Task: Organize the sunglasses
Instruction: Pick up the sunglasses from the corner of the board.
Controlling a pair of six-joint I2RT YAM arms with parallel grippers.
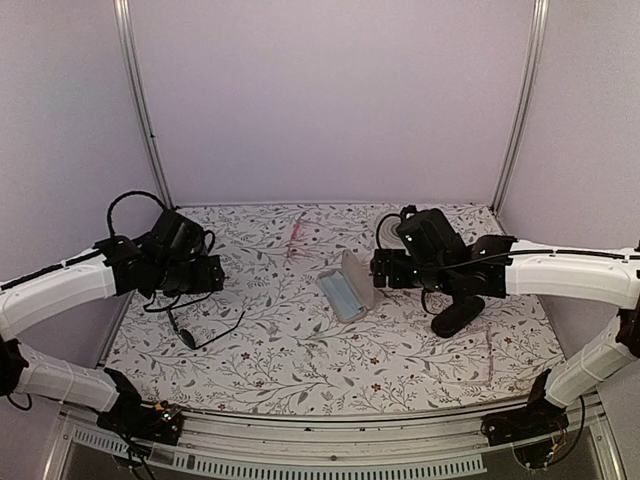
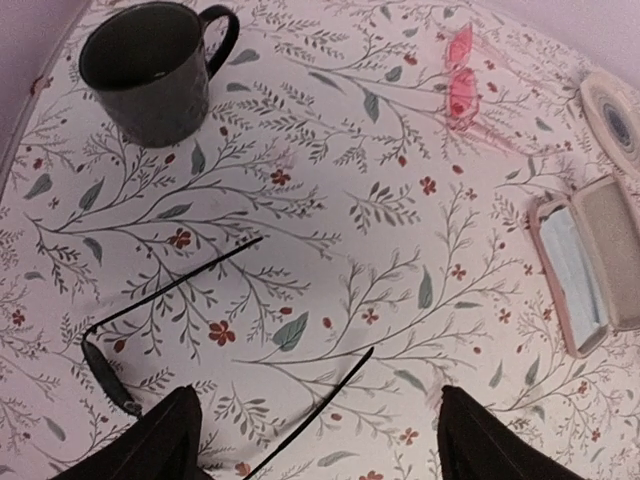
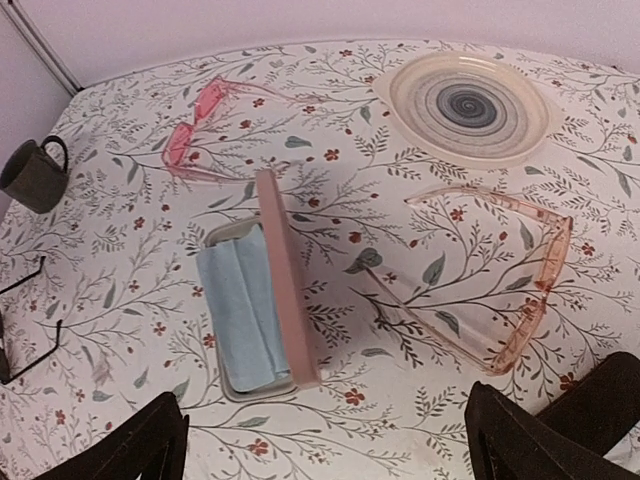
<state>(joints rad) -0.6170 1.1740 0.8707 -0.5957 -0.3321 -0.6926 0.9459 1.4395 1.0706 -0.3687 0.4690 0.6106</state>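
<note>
Left claw (image 2: 317,400) is hanging wide open well above the bench (image 1: 300,370), gripping nothing. The sunglasses (image 2: 173,284) are lying flat on the bench right under it, near the left edge. Both thin black temple arms are unfolded and pointing away, one of them running between the fingers (image 2: 150,440). One dark lens is showing beside the left finger and the rest of the front is hidden. Right claw (image 3: 322,400) is also gaping fully, empty, and hovering near the open case (image 3: 255,300), which has a blue cloth in it. The case is sitting mid-bench, well apart from the sunglasses. Pink-tinted glasses (image 3: 195,130) are lying beyond the case and clear pale glasses (image 3: 500,290) to its right. A plate (image 3: 468,105) and a dark mug (image 2: 150,70) are sitting toward the far side.
</note>
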